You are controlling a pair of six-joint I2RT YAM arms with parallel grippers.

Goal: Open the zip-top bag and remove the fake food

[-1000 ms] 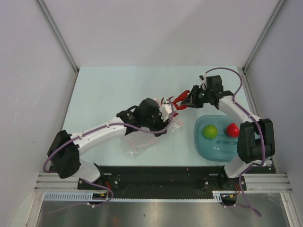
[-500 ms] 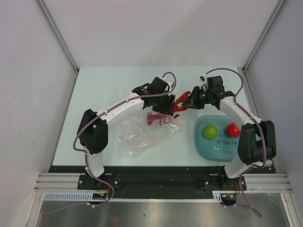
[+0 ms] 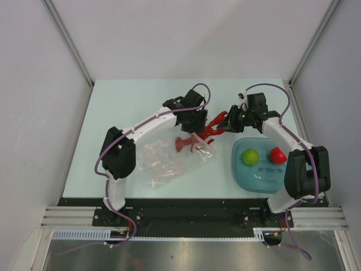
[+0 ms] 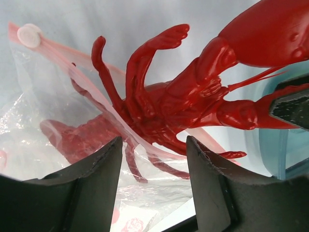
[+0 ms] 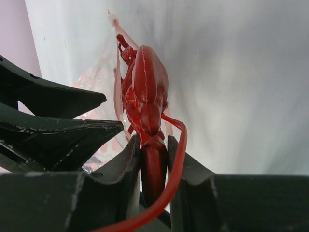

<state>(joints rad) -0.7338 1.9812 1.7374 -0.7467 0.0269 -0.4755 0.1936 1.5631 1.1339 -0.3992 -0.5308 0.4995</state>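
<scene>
The red lobster (image 3: 210, 129) lies half out of the clear zip-top bag (image 3: 163, 161), its tail still inside the bag's mouth. My right gripper (image 3: 225, 121) is shut on one lobster claw, as the right wrist view (image 5: 153, 159) shows, with the lobster's body (image 5: 145, 87) stretching away from it. My left gripper (image 3: 194, 121) is open and hovers just above the bag's mouth. In the left wrist view (image 4: 154, 164) the lobster (image 4: 164, 101) and the pinkish zip strip (image 4: 63, 48) lie between and beyond its fingers. The lime-green ball (image 3: 250, 156) and the small red fruit (image 3: 277, 153) sit in the tray.
The translucent teal-blue tray (image 3: 240, 169) stands at the front right, close to the right gripper; its edge shows in the left wrist view (image 4: 270, 145). The two grippers are very close to each other over the bag's mouth.
My left arm has swung back, its gripper going from on top of the bag to just above its far edge. The right gripper has kept its hold on the lobster.
</scene>
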